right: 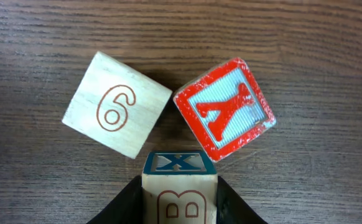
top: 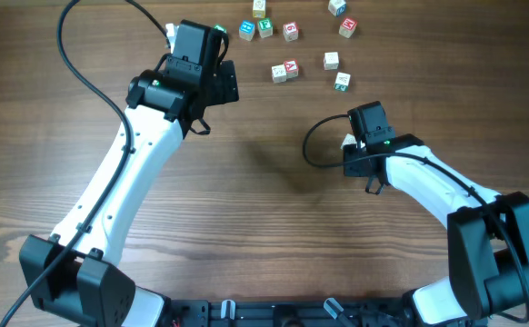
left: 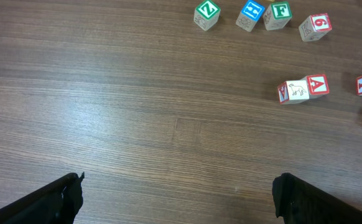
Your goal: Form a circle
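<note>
- Since I want the cubes bunched to start the circle, my right gripper (right: 180, 198) is clamped on the B cube (right: 179, 165), tucked just beside the 6 cube (right: 117, 104) and the red-faced cube (right: 224, 109).
- My left gripper (left: 181, 205) hangs with jaws wide apart over the bare table (left: 137, 112), holding nothing.
- Overhead, the right wrist hides this cluster. That view shows the scattered cubes (top: 285, 71) lying well apart from it.

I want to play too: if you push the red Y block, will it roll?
Probably not: the red Y block has flat faces and lies flat on the table, so it should slide. It looks wooden, so likely stiff. It may bump the 6 block beside it.
</note>
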Available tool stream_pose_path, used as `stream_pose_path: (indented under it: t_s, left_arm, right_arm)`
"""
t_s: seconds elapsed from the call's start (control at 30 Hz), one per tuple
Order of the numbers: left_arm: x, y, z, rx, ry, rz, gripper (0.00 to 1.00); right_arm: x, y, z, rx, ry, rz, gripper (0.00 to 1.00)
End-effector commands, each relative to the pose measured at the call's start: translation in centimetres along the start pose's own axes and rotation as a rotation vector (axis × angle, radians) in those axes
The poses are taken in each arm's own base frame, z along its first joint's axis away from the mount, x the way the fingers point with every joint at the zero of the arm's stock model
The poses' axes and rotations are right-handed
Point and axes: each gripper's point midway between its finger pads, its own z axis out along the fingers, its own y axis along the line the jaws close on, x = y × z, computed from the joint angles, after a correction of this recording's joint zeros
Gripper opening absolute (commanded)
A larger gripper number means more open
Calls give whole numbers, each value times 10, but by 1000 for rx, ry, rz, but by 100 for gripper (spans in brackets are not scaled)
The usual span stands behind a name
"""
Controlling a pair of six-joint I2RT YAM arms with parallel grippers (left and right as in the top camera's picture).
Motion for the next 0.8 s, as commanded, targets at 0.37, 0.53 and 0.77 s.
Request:
stream_pose_path:
  t_s: [0.37,0.53,0.77]
  left_arm:
    - [0,2,2,-5,2,-12,100]
    - [0,2,2,-5,2,-12,100]
    - [0,2,2,-5,1,-12,100]
  right_arm:
    - [2,-2,3,15,3,-56,43]
    - [2,-2,3,15,3,-56,49]
    - [2,-2,3,14,4,-56,38]
